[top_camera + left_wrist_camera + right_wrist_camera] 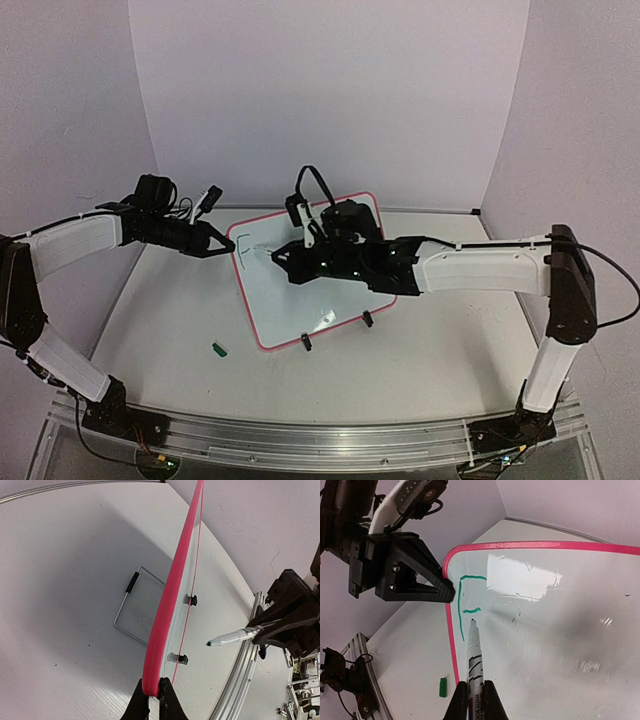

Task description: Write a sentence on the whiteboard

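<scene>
Whiteboard: the whiteboard (pixel 300 315) stands tilted on its clip feet (pixel 307 343) in the middle of the table (pixel 440 370).
Left gripper: the left gripper (pixel 152 694) is closed narrow on the pink rim (pixel 170 595), at the 9 o'clock edge of the board in the top view. I judge that it steadies the board.
Right gripper: the right gripper (pixel 474 692) is closed around the marker (pixel 472 650), which points to 12 o'clock in its wrist view.
Marker tip: off the board surface, just below the short middle stroke. It does not touch.
Sentence: the sentence (pixel 464 605) has only some green strokes, like a capital F, near the 10 o'clock corner of the board.
Done: about one letter, in my judgement.
Left: nearly all the words; the rest of the board shows no writing.
Cap: a green cap (pixel 220 349) lies on the table at 7 o'clock from the board, apart from it.
</scene>
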Controlling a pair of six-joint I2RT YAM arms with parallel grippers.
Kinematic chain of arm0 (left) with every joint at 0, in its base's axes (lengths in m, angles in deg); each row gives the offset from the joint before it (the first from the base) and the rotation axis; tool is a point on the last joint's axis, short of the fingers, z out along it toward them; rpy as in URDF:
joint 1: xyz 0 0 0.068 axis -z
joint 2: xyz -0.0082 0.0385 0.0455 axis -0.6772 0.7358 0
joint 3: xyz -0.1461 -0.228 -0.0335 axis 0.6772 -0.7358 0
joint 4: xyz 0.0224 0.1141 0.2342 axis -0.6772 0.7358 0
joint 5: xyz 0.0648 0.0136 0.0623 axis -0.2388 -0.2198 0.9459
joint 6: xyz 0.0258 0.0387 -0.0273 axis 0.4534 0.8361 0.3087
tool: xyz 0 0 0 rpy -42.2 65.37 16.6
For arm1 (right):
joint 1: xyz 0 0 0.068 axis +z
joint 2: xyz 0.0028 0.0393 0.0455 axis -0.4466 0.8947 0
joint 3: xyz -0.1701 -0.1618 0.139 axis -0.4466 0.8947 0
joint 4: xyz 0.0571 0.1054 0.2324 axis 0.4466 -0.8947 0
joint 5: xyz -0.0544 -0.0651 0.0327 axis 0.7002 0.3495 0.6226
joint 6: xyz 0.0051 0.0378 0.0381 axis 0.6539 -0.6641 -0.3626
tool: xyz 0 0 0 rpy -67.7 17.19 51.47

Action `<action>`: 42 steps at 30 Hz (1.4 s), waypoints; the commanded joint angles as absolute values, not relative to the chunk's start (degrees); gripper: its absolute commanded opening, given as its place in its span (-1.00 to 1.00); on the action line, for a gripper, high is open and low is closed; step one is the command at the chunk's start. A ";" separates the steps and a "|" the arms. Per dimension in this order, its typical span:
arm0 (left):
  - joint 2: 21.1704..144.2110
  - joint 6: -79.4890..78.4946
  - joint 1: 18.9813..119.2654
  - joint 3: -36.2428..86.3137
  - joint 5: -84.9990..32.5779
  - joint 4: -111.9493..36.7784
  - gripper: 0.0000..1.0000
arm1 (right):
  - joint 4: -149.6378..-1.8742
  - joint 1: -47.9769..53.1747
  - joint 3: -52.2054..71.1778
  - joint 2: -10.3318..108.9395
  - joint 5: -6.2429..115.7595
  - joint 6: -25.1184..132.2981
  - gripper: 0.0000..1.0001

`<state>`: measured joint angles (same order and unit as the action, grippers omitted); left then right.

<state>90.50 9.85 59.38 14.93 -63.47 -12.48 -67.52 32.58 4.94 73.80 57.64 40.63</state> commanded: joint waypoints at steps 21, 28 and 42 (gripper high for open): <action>91.00 14.07 59.50 15.27 -60.94 -9.80 -1.00 | -61.21 27.31 8.93 70.06 41.70 39.86 -1.00; 91.48 13.98 59.50 15.40 -61.29 -9.76 -1.00 | -60.75 26.58 8.10 73.05 40.17 38.28 -1.00; 91.75 14.01 59.54 15.37 -61.35 -9.80 -1.00 | -60.75 24.88 6.14 76.74 40.60 36.50 -1.00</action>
